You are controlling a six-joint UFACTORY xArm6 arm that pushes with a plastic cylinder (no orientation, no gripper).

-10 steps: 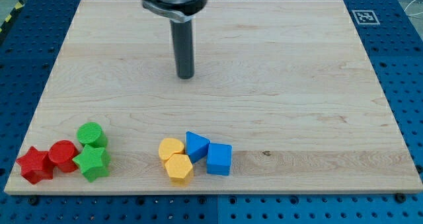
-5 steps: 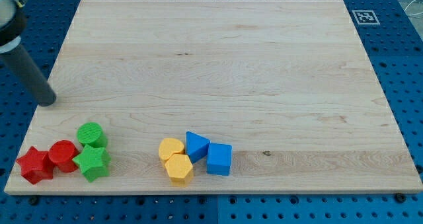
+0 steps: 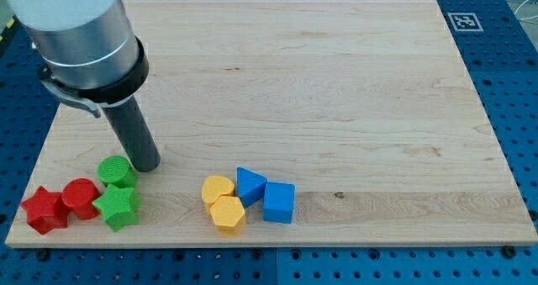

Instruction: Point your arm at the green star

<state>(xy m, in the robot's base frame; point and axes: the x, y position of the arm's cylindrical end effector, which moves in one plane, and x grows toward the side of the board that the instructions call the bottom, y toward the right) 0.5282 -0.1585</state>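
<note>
Camera view: my tip (image 3: 146, 167) sits just right of the green plastic cylinder block (image 3: 115, 171), w/ the green plastic star block (image 3: 117, 207) just below-left. No jaws, rod only. Risk: driving down-left nudges the cylinder into the star. No containers on the wooden board (image 3: 336, 83).

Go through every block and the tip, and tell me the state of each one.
Tip: on the board, beside the green cylinder.
Green cylinder: upright, touching green star.
Green star: flat, touching red cylinder.
Red cylinder: upright.
Red star: flat.
Yellow blocks: touching.
Blue blocks: touching.
</note>
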